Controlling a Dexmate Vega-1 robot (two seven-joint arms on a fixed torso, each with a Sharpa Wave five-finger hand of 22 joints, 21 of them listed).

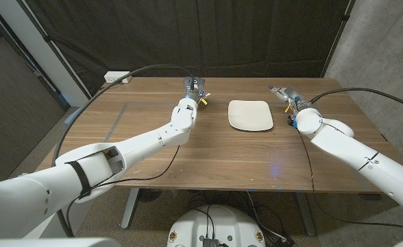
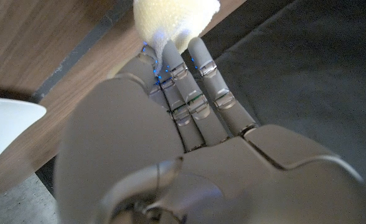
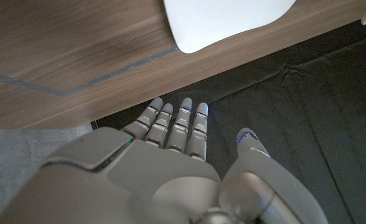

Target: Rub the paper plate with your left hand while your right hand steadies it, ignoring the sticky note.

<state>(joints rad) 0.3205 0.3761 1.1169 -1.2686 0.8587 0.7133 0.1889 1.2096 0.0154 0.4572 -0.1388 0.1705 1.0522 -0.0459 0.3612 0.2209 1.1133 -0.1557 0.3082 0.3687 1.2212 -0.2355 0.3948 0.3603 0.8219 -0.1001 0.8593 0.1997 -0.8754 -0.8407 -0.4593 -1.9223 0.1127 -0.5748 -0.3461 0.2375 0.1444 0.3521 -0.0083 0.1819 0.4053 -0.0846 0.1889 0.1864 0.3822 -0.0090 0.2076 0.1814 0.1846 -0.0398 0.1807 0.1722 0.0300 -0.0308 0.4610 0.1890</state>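
Observation:
The white paper plate point(image 1: 250, 115) lies on the wooden table point(image 1: 208, 154), right of its middle; it also shows as the plate point(image 2: 5, 127) and the plate point(image 3: 226, 18) in the wrist views. My left hand point(image 1: 194, 90) is to the plate's left near the far edge, fingers point(image 2: 192, 93) stretched out straight and together. Their tips reach a pale yellow, blurred thing point(image 2: 177, 18), likely a cloth; I cannot tell whether they touch it. My right hand point(image 1: 284, 94) is to the plate's right, apart from it, with fingers point(image 3: 173, 127) extended and the thumb held apart, holding nothing.
A white box point(image 1: 119, 77) sits at the table's far left corner. Grey tape lines point(image 1: 117, 118) mark the left half of the tabletop. Black cables run along both arms. A dark curtain hangs behind the table, and a concrete wall stands at the right.

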